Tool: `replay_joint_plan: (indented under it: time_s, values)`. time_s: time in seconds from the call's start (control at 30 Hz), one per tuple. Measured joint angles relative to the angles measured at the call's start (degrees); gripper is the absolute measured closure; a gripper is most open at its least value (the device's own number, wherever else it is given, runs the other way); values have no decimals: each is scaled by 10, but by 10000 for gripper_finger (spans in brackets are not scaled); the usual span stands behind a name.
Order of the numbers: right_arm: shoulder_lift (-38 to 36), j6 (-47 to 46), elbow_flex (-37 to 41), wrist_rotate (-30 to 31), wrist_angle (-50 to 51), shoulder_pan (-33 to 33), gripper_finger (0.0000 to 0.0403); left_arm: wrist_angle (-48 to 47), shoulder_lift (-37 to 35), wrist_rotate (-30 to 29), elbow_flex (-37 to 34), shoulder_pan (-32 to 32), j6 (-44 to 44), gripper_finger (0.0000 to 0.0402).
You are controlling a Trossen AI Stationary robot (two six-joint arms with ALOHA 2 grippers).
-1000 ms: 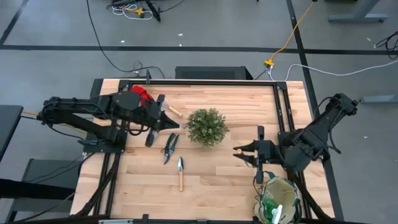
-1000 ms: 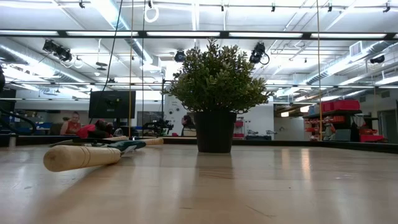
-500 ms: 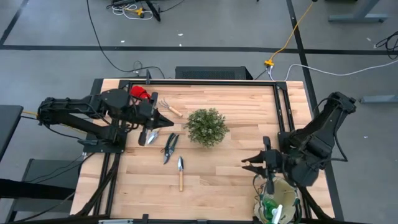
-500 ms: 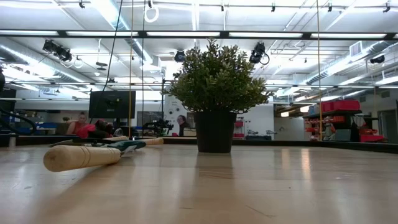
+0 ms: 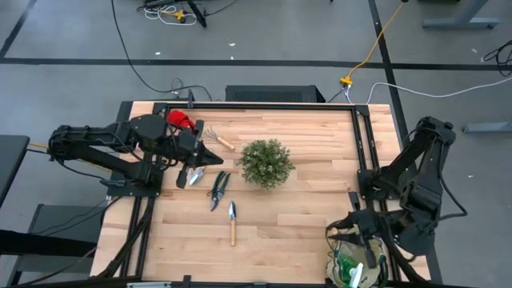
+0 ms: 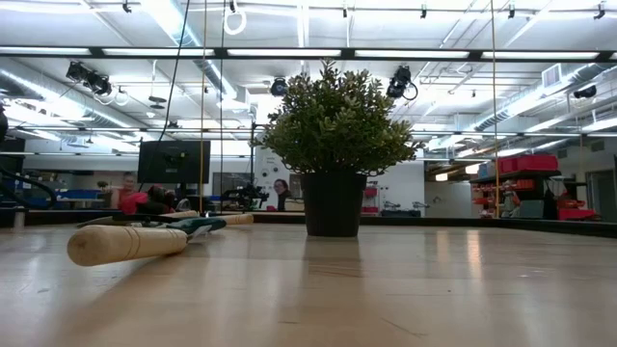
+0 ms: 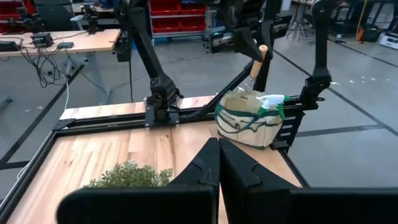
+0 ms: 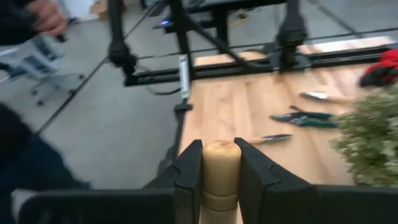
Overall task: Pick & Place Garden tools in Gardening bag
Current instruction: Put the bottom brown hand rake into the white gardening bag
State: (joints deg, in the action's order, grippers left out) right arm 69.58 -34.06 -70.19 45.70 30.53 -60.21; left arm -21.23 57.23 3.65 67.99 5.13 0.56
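Partway through, by the look of it. Gardening bag (image 5: 358, 260) at the near right corner of the table (image 5: 304, 152), already loaded: white-and-green sprayer-like item poking from its mouth in the left wrist view, other contents hard to tell.

Right gripper (image 8: 219, 163) directly over the bag, jaws pinching a wooden tool handle (image 8: 219, 167); tool head only partly in sight, so kind of tool unknown. Likely next: lower and release into the bag.

Left gripper (image 7: 219, 163) at the far left part of the table, jaws pressed together, apparently holding nothing, poised just beside a metal-bladed trowel (image 5: 194, 174).

Left on the table: pruning shears (image 5: 218, 190), a wooden-handled trowel (image 5: 232, 222) nearer the front edge, a small rake (image 5: 216, 139) at the back, red gloves (image 5: 181, 120) behind the left arm. Potted plant (image 5: 266, 163) mid-table, not part of the job.

Rough count: four or five items to go.
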Motion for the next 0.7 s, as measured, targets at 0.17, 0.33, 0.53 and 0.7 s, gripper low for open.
replay_joint_plan:
  time_s: [0.17,0.33,0.53,0.7]
  values:
    - [0,6,0,-9,-18,-20,337,0,0,-18,0,0,0,397]
    - [0,32,0,-47,-32,-31,337,0,0,-19,0,0,0,397]
    - [0,57,1,-62,-33,-48,337,0,0,-8,0,0,-7,397]
    - [-17,92,50,-117,-97,-57,337,-2,0,-8,0,0,-17,397]
